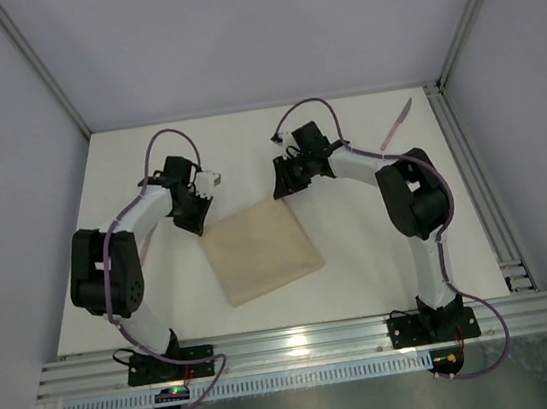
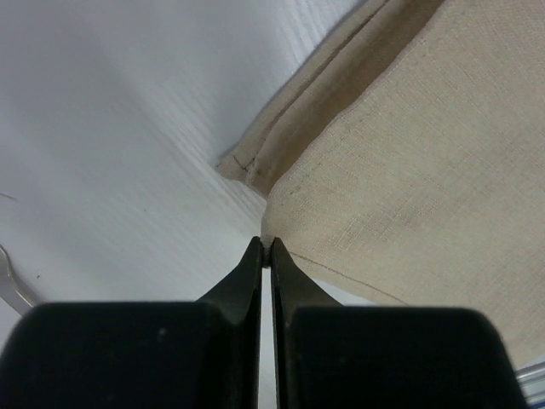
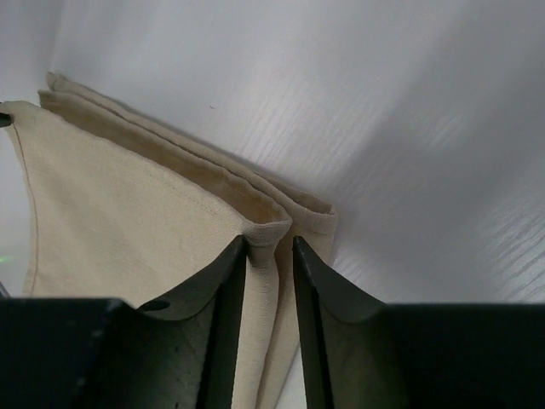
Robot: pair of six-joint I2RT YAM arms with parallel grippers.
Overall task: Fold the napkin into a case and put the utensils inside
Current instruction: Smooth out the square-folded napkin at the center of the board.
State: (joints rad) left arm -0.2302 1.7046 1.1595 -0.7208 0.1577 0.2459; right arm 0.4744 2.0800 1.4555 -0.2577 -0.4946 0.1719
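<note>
**Both end effectors on the napkin's far corners**

Top view: the folded napkin (image 1: 263, 251) lay mid-worktop (image 1: 361, 253). The left end effector (image 1: 198, 217) and right end effector (image 1: 282, 185) sat at its two far corners. A knife (image 1: 396, 126) lay well apart, far right.

Left wrist: fingers pinched together on a corner of the cloth's top layer.

Right wrist: fingers stood a little apart at the cloth's folded corner edge.

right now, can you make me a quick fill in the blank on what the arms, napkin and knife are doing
1. The left gripper and the right gripper are each at a ___ of the napkin.
2. The knife lies on the ___ arm's side of the table.
3. The knife is touched by ___ gripper.
Missing words: corner; right; neither
</note>
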